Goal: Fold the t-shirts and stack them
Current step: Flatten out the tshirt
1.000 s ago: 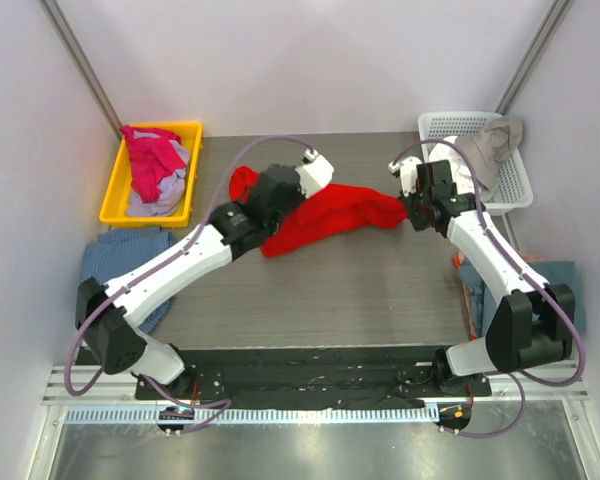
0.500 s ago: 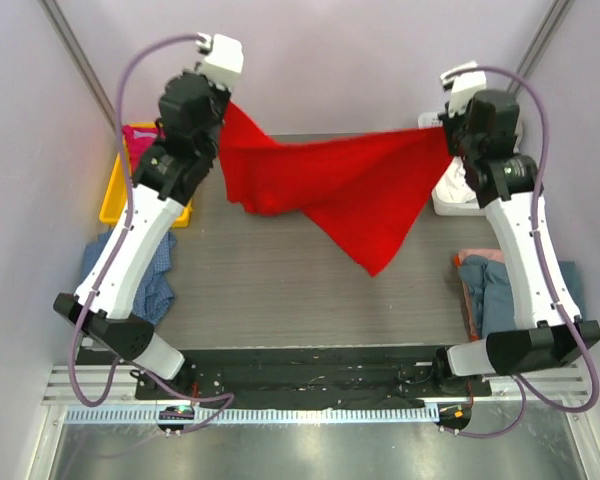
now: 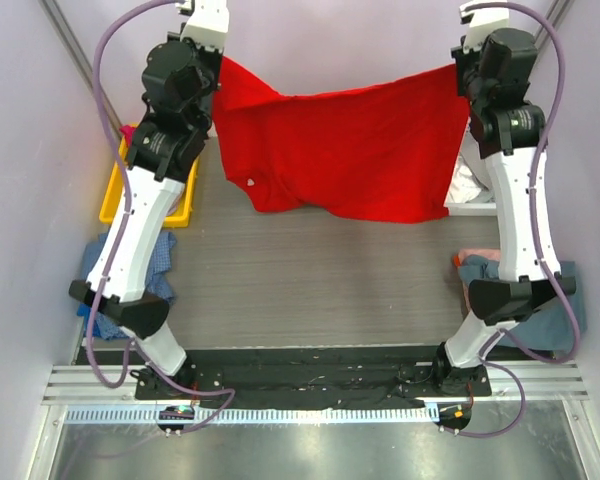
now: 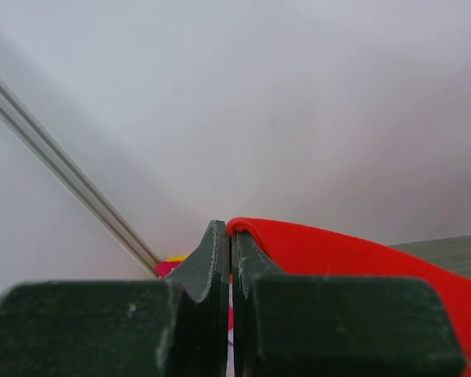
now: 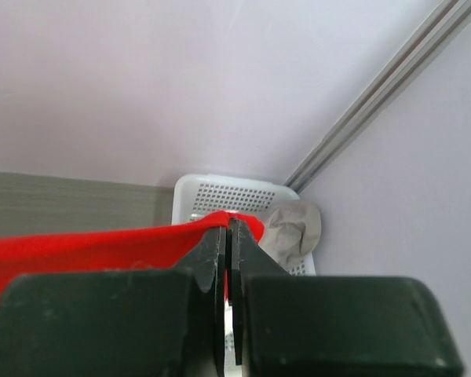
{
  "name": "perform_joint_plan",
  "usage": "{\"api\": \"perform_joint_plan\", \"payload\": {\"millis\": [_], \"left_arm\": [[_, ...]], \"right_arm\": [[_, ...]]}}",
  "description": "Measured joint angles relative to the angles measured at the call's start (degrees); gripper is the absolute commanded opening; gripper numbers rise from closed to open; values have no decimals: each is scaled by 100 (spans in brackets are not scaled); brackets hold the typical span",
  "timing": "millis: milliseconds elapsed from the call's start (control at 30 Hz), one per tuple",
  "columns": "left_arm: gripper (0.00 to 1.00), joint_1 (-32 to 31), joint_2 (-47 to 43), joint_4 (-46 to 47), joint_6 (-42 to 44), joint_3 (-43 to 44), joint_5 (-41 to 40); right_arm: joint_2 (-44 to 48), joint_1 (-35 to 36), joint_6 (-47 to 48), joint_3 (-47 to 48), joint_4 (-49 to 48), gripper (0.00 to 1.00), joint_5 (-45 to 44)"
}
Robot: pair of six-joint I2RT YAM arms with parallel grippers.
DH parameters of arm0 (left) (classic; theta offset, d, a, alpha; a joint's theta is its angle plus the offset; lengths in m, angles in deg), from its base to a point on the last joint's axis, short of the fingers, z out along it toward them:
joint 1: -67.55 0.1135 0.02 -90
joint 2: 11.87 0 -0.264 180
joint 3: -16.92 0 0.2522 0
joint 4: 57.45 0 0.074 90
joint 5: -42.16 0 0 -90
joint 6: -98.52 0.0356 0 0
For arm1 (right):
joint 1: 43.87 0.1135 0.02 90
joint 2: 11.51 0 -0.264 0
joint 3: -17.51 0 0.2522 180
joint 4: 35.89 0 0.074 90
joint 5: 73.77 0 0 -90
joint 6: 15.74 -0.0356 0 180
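T-shirt higher; grey cloth in basket

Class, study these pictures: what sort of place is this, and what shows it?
Probably a robot lab test cell, not a home: plain walls box in a small table, two arms are bolted at its edge, and clothes sit in a yellow bin and white basket.

The t-shirt hangs over the table, stretched between the left hand and right hand; bin far left, basket far right.
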Motion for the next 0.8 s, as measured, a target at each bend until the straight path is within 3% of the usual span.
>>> {"api": "perform_joint_plan", "payload": {"millis": [133,333,500,633,800], "left_arm": [[0,-66,-739,-326,-118,-623,428],[0,-247,-2697,-946,-315,-1532,1399],[0,-33,-3995,-1176,-431,-1690,1788],[0,13,-4135,-957,-415,-1443,1685],[0,17,-3185,-317,-197,-1235,1123]], "right_arm": [[697,0,-33,-310,402,1,299],[2745,0,-127,-1259,925,1,905],[4116,-144,-175,-1493,990,1,1213],[4395,-251,-203,-1340,793,1,1224],[3711,-251,-201,-1467,415,1,866]]}}
